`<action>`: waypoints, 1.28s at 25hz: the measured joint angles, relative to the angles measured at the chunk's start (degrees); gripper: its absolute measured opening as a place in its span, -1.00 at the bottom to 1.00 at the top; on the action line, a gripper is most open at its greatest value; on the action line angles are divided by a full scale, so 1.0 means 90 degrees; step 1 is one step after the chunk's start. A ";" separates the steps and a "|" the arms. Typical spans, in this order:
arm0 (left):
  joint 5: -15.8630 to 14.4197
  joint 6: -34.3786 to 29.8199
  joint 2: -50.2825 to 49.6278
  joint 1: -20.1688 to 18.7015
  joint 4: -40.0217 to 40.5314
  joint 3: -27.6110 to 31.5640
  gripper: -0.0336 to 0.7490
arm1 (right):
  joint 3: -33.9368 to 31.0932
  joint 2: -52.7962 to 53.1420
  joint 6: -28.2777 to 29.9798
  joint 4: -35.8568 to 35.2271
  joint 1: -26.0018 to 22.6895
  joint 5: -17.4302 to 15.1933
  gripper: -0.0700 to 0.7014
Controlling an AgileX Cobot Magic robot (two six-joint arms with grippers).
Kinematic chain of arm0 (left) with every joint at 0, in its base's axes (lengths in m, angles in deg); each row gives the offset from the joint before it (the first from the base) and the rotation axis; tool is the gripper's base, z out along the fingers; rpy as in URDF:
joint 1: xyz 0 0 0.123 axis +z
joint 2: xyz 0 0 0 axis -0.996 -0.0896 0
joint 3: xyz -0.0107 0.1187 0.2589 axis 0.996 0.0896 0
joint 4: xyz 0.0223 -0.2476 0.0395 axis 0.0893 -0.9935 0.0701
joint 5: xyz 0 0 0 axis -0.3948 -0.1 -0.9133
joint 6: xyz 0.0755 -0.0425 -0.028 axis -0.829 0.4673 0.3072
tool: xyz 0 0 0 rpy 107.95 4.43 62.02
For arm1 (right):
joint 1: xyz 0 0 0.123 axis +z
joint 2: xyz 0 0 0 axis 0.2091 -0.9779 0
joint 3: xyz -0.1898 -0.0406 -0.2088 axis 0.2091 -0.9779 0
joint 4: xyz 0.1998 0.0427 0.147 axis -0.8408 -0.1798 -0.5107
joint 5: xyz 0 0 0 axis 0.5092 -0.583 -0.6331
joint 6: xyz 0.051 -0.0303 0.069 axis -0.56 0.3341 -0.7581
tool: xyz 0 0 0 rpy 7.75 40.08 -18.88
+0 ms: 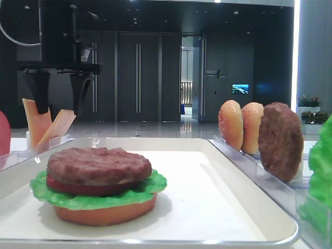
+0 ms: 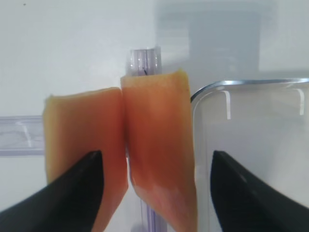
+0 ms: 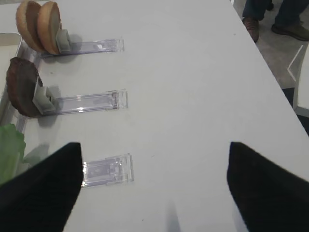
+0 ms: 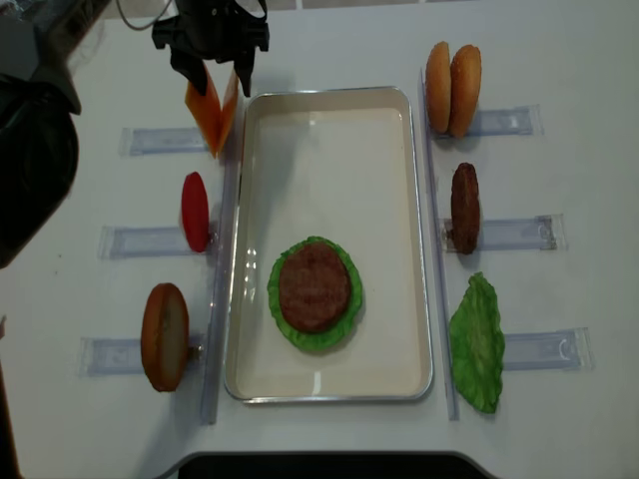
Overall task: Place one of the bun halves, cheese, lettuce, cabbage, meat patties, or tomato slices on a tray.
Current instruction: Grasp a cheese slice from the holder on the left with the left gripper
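Low down, the first exterior view shows the left gripper (image 1: 58, 106) spread around the two cheese (image 1: 45, 126) slices, beyond the tray (image 1: 218, 205) holding a half-built burger. From the right wrist, the right gripper (image 3: 153, 181) hangs released over bare table, nearest the lettuce. Left wrist: fingers (image 2: 79, 186) flank both slices without pinching. Overhead, cheese stands in its rack beside the tray's far-left corner.

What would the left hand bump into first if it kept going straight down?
Most likely the cheese. The left hand points down with its open fingers either side of the two leaning slices, so they come first, though depth is hard to judge.
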 joint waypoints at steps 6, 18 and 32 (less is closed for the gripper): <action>0.0000 0.0000 0.0000 0.0000 0.0015 0.0000 0.26 | 0.0000 0.0000 0.0000 0.0000 0.0000 0.0000 0.68; 0.0000 -0.0020 -0.0213 -0.0019 -0.0003 0.0000 0.12 | 0.0000 0.0000 0.0000 0.0000 0.0000 0.0002 0.68; 0.0000 -0.0292 -0.0296 -0.0045 0.0036 0.0000 -0.81 | 0.0000 0.0000 0.0000 0.0000 0.0000 0.0002 0.68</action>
